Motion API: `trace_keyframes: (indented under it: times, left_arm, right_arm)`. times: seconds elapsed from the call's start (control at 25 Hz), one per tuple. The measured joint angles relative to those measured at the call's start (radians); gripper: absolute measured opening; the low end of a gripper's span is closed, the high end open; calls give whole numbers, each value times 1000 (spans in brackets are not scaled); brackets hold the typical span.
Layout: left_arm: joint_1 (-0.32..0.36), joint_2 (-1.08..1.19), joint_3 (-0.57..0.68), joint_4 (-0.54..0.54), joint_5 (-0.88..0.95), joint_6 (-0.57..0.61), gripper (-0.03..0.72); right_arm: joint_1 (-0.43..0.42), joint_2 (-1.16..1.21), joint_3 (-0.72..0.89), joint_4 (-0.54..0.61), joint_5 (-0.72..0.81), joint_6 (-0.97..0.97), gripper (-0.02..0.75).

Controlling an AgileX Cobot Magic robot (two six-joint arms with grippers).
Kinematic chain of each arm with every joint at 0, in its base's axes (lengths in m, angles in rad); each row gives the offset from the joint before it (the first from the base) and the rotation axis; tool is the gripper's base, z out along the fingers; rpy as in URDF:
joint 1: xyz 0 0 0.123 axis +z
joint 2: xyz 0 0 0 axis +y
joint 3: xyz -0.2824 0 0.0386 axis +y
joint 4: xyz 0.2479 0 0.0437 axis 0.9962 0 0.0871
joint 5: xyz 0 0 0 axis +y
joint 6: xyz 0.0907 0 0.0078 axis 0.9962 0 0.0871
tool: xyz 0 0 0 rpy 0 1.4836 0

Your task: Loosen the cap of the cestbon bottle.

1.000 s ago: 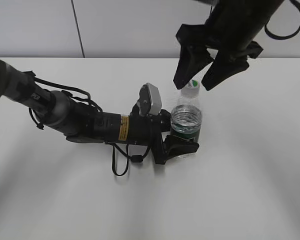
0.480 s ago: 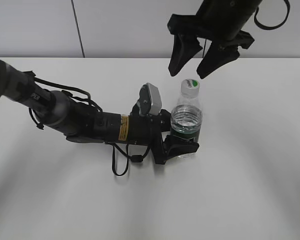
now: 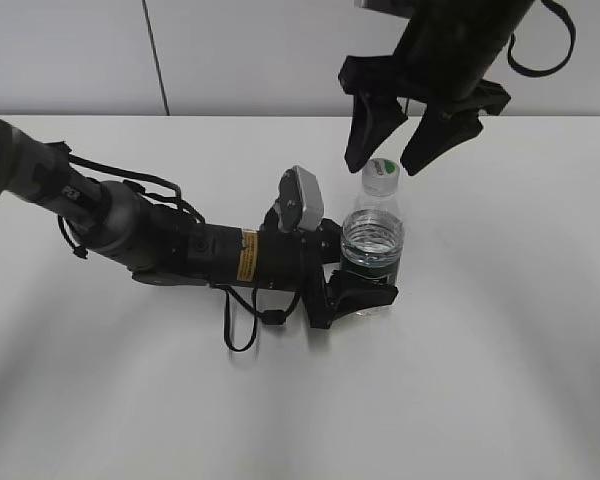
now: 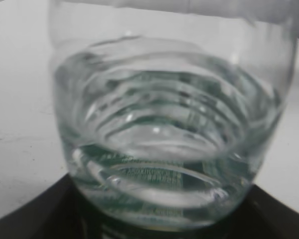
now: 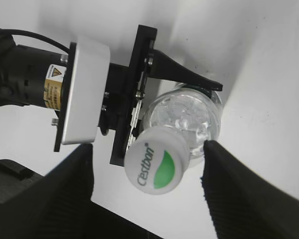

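- Looking from outside, I see my left hand [image 3: 355, 290] pinching the cestbon bottle [image 3: 373, 245] upright on the desk [image 3: 500, 340]; my right hand [image 3: 390, 150] hangs spread above the cap [image 3: 382, 172].
- Left wrist: only ribbed bottle wall (hand hidden).
- Right wrist: cap [image 5: 156, 167] sits roughly centred between the fingers [image 5: 229, 184].

The right end effector [image 3: 387, 160] has dropped slightly again after rising, fingers spread either side of the cap [image 3: 382, 174], seemingly not touching.
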Motion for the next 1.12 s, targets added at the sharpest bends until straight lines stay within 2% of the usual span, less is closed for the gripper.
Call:
trace_keyframes:
  times: [0.48, 0.56, 0.72, 0.76, 0.96, 1.12]
  left_arm:
    - [0, -1, -2, 4, 1, 0, 525]
    - [0, -1, -2, 4, 1, 0, 525]
    - [0, -1, -2, 4, 1, 0, 525]
    - [0, -1, -2, 4, 1, 0, 525]
    - [0, -1, -2, 4, 2, 0, 525]
    - [0, -1, -2, 3, 3, 0, 525]
  right_arm:
    - [0, 0, 33, 0, 2, 0, 508]
    - [0, 0, 33, 0, 2, -1, 471]
    - [0, 0, 33, 0, 2, -20, 319]
    - [0, 0, 33, 0, 2, -27, 302]
    - [0, 0, 33, -11, 2, -70, 302]
    - [0, 0, 33, -19, 2, -250, 302]
